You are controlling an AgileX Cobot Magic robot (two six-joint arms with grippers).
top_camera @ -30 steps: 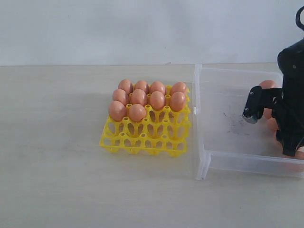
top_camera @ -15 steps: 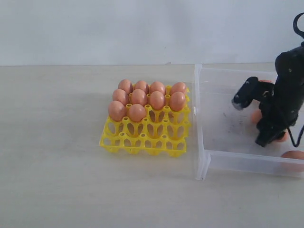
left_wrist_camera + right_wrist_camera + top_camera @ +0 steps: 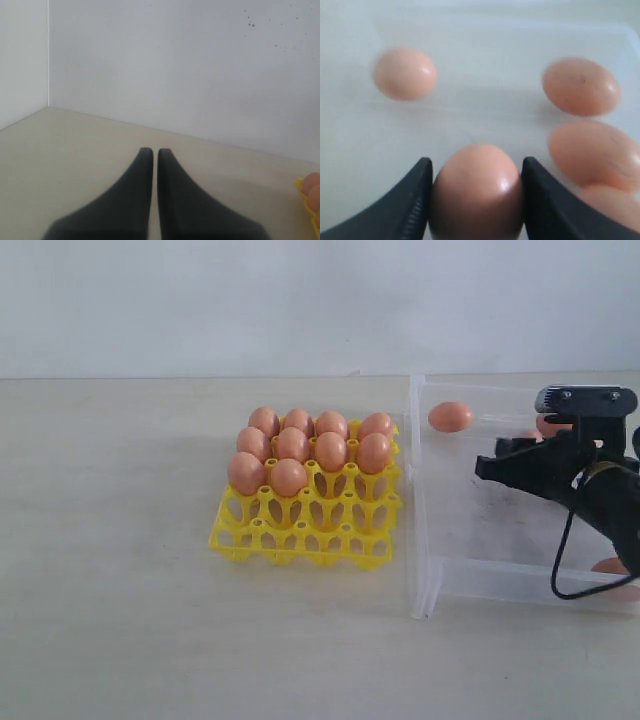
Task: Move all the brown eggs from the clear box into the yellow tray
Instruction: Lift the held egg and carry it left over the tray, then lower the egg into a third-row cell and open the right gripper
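Bright yellow tray (image 3: 300, 535), plastic, a square openwork grid of cups with pointed posts, standing on a pale matte table (image 3: 120, 620) just beside the clear box (image 3: 425, 575). Ten brown eggs (image 3: 292, 445), smooth, matte and oval, sit upright in its cups: the two far rows are filled, and two more sit at the left of the third row. Clear box: transparent plastic, shallow, rectangular, with low walls and faint dark smudges on the floor. One loose egg (image 3: 450, 417) lies on its side near the box's far wall at the tray end. The right wrist view shows three more eggs (image 3: 581, 86) lying close together on the box floor to one side of the fingers. Right gripper (image 3: 492, 466): black, held level over the box and pointing toward the tray end. Its two curved dark fingers (image 3: 405, 210) pinch a held egg (image 3: 477, 192) by the flanks, its rounded end showing between them. Left gripper (image 3: 151, 150): dark tapered fingers pressed almost together with a hairline gap, over table, facing a plain white wall (image 3: 175, 60). The tray's edge and some eggs sit at that view's margin.
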